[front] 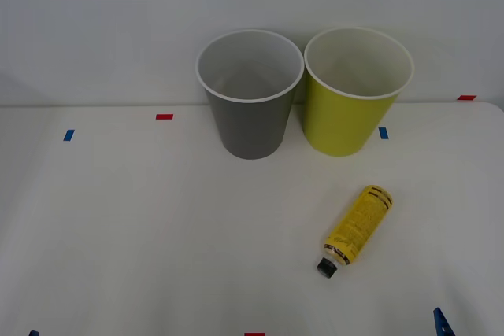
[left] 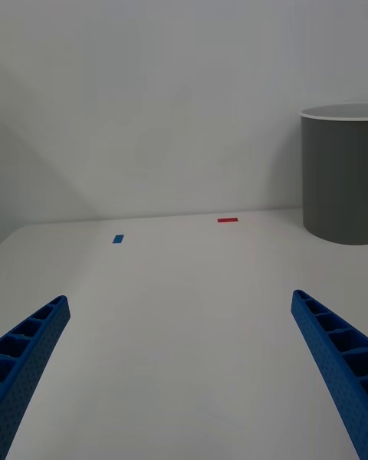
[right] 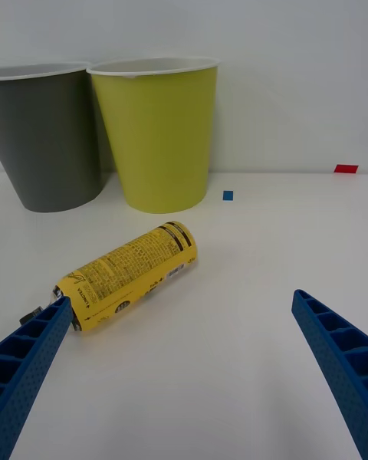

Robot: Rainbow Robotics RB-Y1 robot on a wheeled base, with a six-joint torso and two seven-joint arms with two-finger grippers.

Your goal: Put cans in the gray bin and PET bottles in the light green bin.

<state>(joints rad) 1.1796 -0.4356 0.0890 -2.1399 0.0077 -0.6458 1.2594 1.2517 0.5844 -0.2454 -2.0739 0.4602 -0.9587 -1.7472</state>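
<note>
The PET bottle [front: 358, 224], yellow-wrapped with black print and a black cap, lies on its side on the white table, cap toward me. Behind it stand the light green bin [front: 354, 108] and, to its left, the gray bin [front: 250, 120], both upright. In the right wrist view the bottle [right: 130, 274] lies just ahead of my open right gripper [right: 180, 376], close to one finger [right: 31, 353], with nothing between the fingers. My left gripper [left: 180, 376] hangs open over bare table, with the gray bin [left: 337, 176] farther off. Cans are out of view.
Small red tape marks [front: 164, 116] and blue tape marks [front: 68, 135] dot the white table [front: 142, 226]. A plain wall rises right behind the bins. One blue fingertip [front: 442, 321] of the right gripper pokes in at the table's front right.
</note>
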